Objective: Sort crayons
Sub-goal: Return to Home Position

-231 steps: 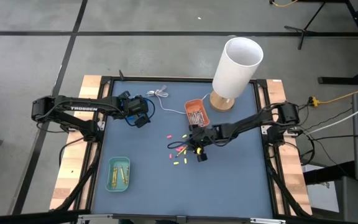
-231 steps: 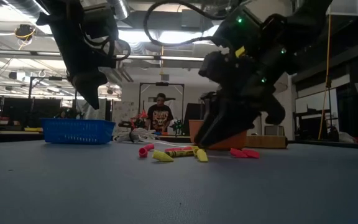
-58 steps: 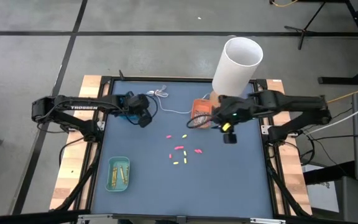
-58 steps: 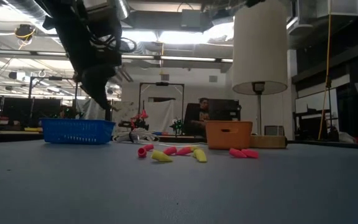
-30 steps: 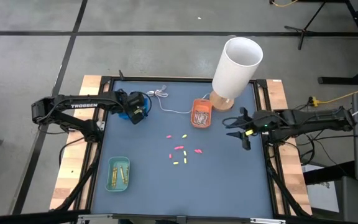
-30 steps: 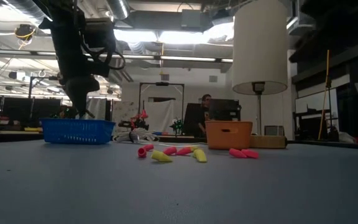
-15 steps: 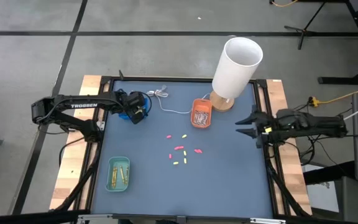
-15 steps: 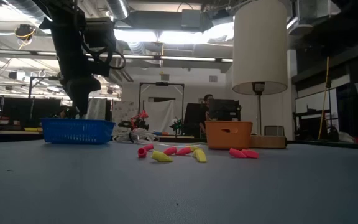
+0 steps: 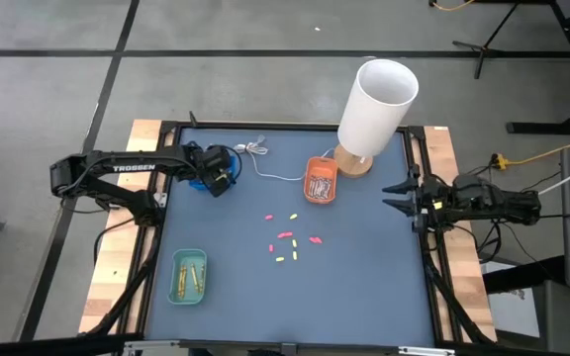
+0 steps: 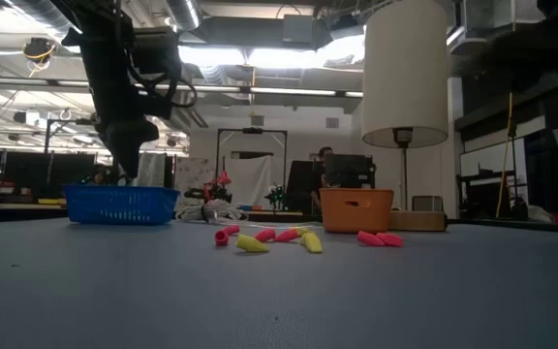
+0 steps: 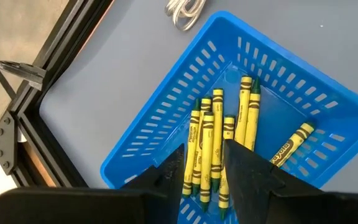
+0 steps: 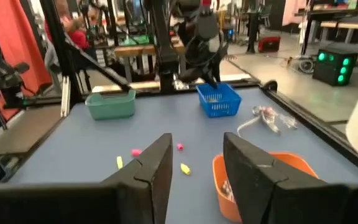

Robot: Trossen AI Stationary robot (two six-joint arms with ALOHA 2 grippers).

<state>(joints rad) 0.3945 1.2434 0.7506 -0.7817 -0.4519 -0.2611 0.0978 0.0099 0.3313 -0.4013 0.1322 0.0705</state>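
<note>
closest to me the teal tray (image 9: 188, 253) sits by the near left corner with a few yellowish sticks lying in it. a bit further in, about the middle of the table, the loose pencil-cap erasers are scattered, pink ones and yellow ones, none touching a bin. a few seconds ago the right gripper (image 9: 402, 196) was down among them, then it went over the orange bin (image 9: 310, 166); now that arm has drawn right back and lies folded along the right edge of the table, its fingers spread apart with nothing between them. the pile looks the same as it did a second ago. further back, the orange bin has sticks in it whose colour i can't make out from here. level with it on the left, the left gripper (image 9: 221, 178) hangs just over the blue bin (image 11: 166, 124), where it was a second ago, its fingers a little apart and holding nothing, with yellow crayons (image 11: 213, 143) lying side by side in the bin beneath. behind stand the white lamp (image 9: 376, 104) and a thin white cable (image 9: 265, 158). to my eye the right arm is going to rest as the sorting is finished, since only those pink and yellow erasers are left out.
</note>
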